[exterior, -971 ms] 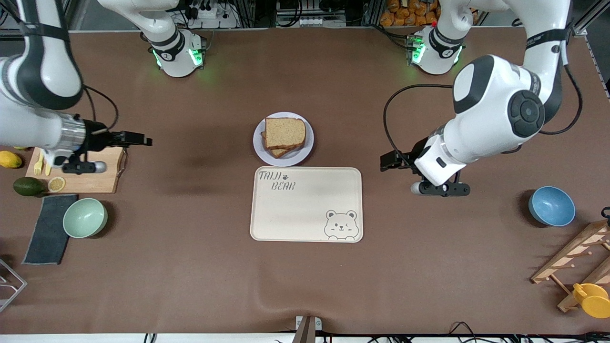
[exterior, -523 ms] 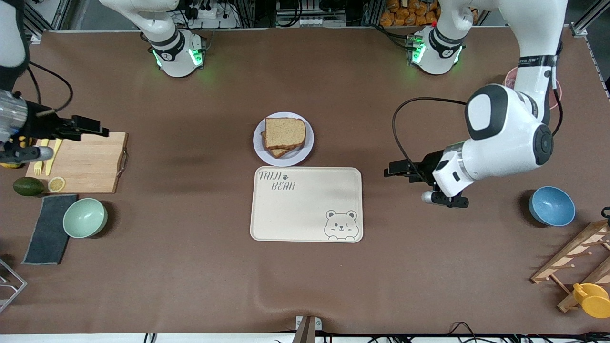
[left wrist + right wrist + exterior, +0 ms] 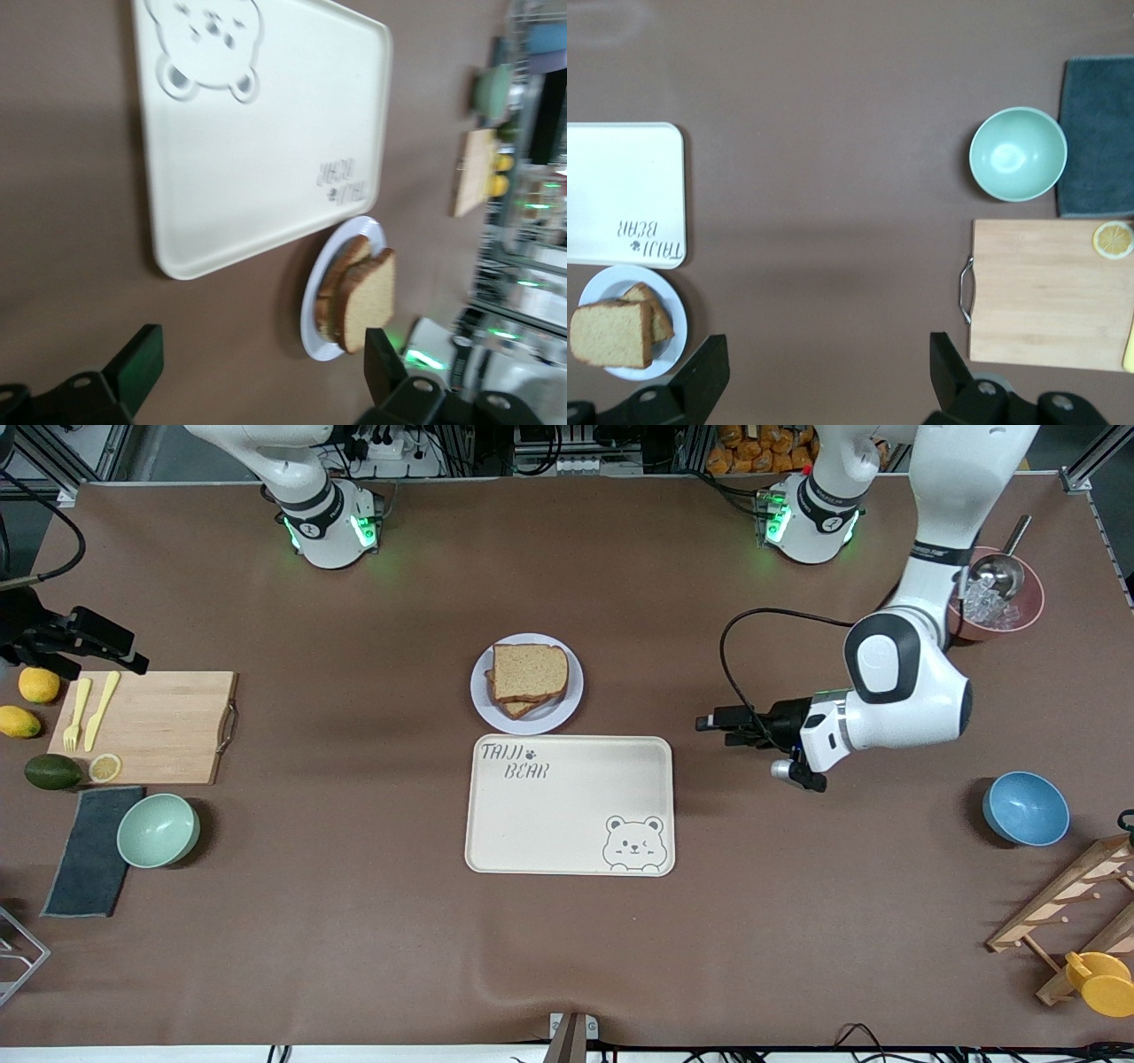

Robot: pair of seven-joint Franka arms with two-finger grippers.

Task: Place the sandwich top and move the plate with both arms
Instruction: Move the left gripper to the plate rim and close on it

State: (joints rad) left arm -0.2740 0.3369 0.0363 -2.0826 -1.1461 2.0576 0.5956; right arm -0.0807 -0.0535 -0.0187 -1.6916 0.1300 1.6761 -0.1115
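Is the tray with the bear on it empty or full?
Empty. The tray shows only its bear drawing and lettering; the sandwich top sits on the plate beside it.

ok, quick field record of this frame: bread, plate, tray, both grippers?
sandwich top: on the stacked bread on the plate
plate: on the table, beside the tray's edge farther from the front camera
tray: bear drawing, nothing on it
left gripper: jaws open, holding nothing, over bare table toward the left arm's end
right gripper: jaws open, holding nothing, high above the table between the plate and the cutting board
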